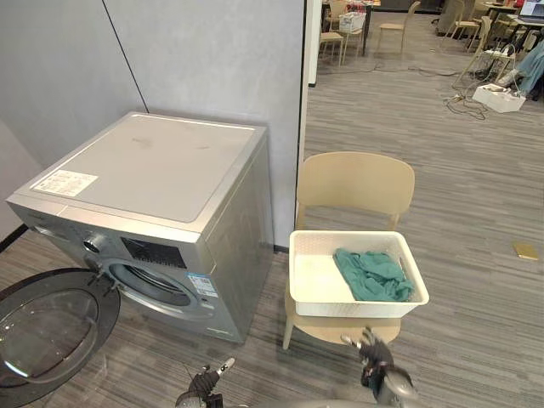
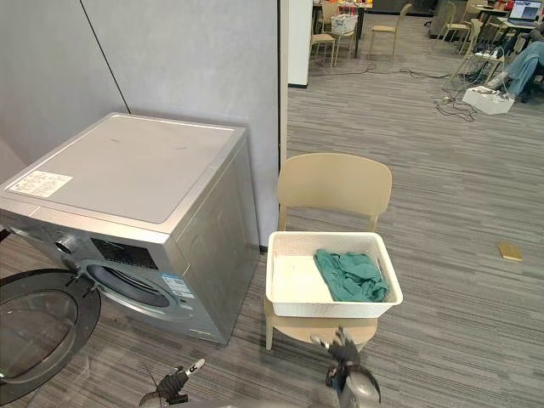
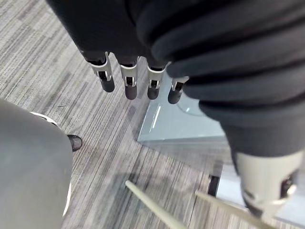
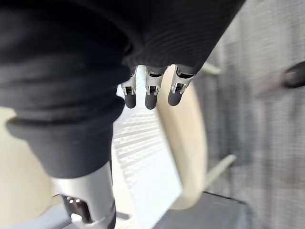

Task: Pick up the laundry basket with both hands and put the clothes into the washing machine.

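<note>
1. Hanging low at 6 o'clock in the head views, my left hand (image 1: 202,389) and right hand (image 1: 374,355) both have loose, nearly straight fingers and hold nothing. Each is well apart from the laundry basket (image 1: 357,304).
2. The basket sits on the seat of a chair (image 1: 353,180) at about 4 o'clock. The green clothes (image 1: 372,274) are bunched in its 3 o'clock half. The washing machine (image 1: 161,161) stands at 9 o'clock, its round door (image 1: 51,327) swung open toward 8 o'clock.
3. I see these risks:
   - The basket overhangs the seat, so a careless nudge on one side could slide it off the chair.
   - The load lies off-centre, so an uneven lift may tip the basket toward 3 o'clock and spill the clothes.
   - The open door juts low to the left of the drum opening (image 1: 153,285), and a swinging basket or arm could strike it.
4. Hard to make out:
   - I cannot tell whether the basket's rim has handles.
   - The inside of the drum is dark.
   - The door is cut off at the frame edge.
   - The seat and my right hand partly hide one of the chair's front legs.
</note>
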